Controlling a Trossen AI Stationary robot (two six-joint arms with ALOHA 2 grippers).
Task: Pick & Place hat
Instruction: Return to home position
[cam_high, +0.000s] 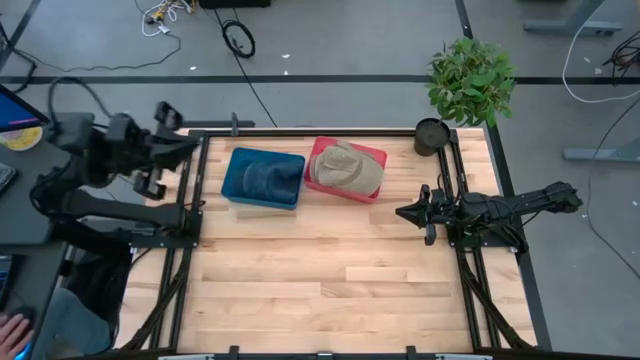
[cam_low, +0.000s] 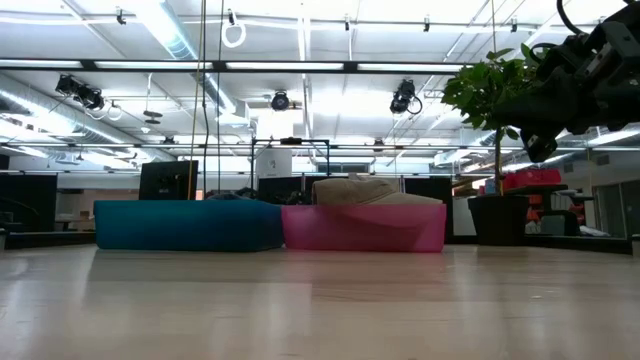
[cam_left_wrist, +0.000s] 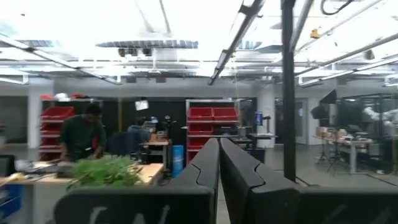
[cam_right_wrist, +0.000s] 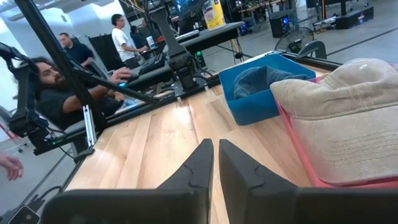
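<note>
A tan cap (cam_high: 345, 168) lies in the pink bin (cam_high: 375, 158) at the table's far middle; it also shows in the low view (cam_low: 362, 189) and the right wrist view (cam_right_wrist: 348, 118). A dark blue cap (cam_high: 268, 178) sits in the blue bin (cam_high: 240, 160) to its left. My right gripper (cam_high: 401, 212) hovers shut over the table, right of the pink bin, pointing toward it. My left gripper (cam_high: 190, 147) is shut, raised beyond the table's left edge, pointing toward the right.
A potted plant (cam_high: 468, 80) in a black pot (cam_high: 431, 135) stands at the table's far right corner. Bare wood (cam_high: 330, 280) fills the near half of the table. People sit and stand at desks beyond the table's left side (cam_right_wrist: 56, 93).
</note>
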